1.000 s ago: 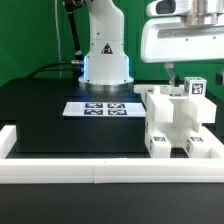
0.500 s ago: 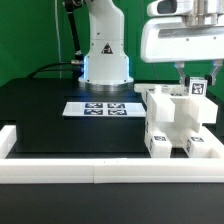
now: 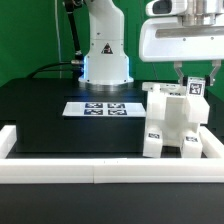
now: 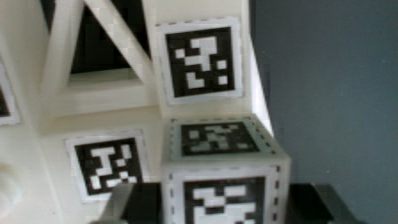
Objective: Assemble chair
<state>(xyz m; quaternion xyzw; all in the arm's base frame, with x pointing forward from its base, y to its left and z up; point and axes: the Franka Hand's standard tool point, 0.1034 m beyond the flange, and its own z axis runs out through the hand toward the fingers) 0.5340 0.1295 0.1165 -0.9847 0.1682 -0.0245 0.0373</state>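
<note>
The white chair assembly (image 3: pixel 170 125) stands at the exterior view's right, just behind the front rail, and is turned slightly. It carries several black-and-white tags. My gripper (image 3: pixel 195 78) comes down from above onto its top, with a finger on each side of a tagged white post (image 3: pixel 195 88). In the wrist view the dark fingers (image 4: pixel 128 205) flank that tagged block (image 4: pixel 222 150), pressed against its sides. My gripper (image 4: pixel 217 208) is shut on it. The chair's frame with more tags (image 4: pixel 107 120) fills the left of that view.
The marker board (image 3: pixel 100 108) lies on the black table in front of the robot base (image 3: pixel 105 55). A long low white border rail (image 3: pixel 90 175) runs along the table's front, with a side rail running back at the exterior view's left (image 3: pixel 8 140).
My gripper closed on the top tagged post. The chair assembly has turned and shifted slightly, and its lower part now looks narrower.
</note>
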